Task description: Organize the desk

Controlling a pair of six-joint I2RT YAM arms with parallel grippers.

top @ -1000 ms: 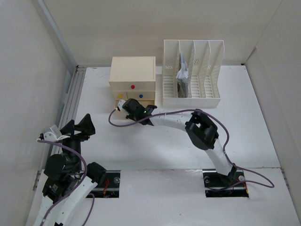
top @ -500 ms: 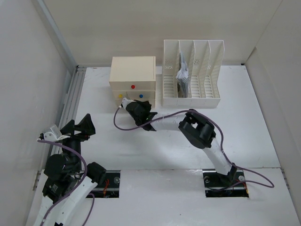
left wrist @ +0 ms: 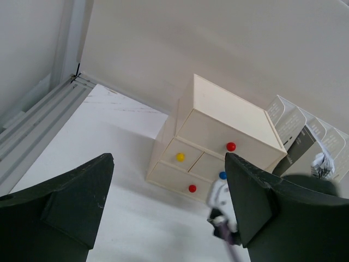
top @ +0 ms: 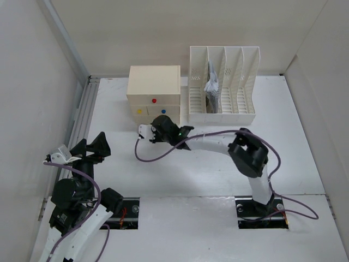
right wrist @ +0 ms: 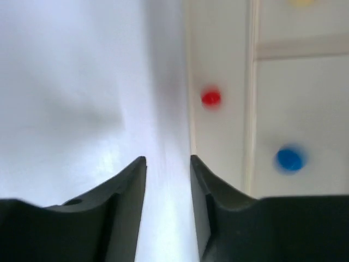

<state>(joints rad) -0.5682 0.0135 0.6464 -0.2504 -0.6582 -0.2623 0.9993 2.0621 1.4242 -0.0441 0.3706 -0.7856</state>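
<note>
You have the white bench spreading under and around the box, which stands at its far side. The rack sits just right of the box, papers upright in one slot. Your right arm reaches to just in front of the box's drawers, jaws only narrowly apart with nothing between them, near a red knob and a blue knob. Your left arm sits well to the near left of the box, jaws wide apart and empty.
</note>
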